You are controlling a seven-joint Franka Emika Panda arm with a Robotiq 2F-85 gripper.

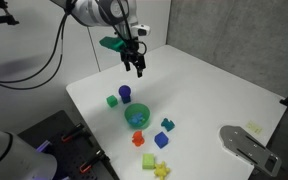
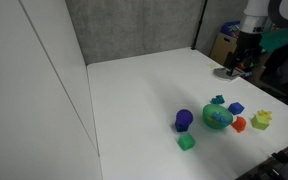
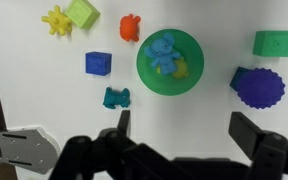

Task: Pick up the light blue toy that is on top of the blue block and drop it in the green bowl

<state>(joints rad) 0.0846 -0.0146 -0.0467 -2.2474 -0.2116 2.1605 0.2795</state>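
The green bowl [image 3: 190, 82] lies just ahead of my fingers in the wrist view and shows in both exterior views [image 1: 130, 118] [image 2: 225, 122]. The light blue toy [image 3: 164, 52], knobby, lies inside the bowl beside a small yellow piece. A blue block [image 3: 98, 63] sits on the table left of the bowl with nothing on top. My gripper [image 3: 184, 125] is open and empty. It hangs well above the white table in both exterior views [image 1: 136, 68] [image 2: 242, 66].
A small teal toy [image 3: 116, 97] lies near my left finger. A dark blue knobby ball [image 3: 259, 87] and a green cube [image 3: 273, 43] are right of the bowl. A red toy [image 3: 130, 27], a light green block [image 3: 82, 12] and a yellow toy [image 3: 56, 19] lie beyond. A grey metal plate [image 3: 22, 150] is at the lower left.
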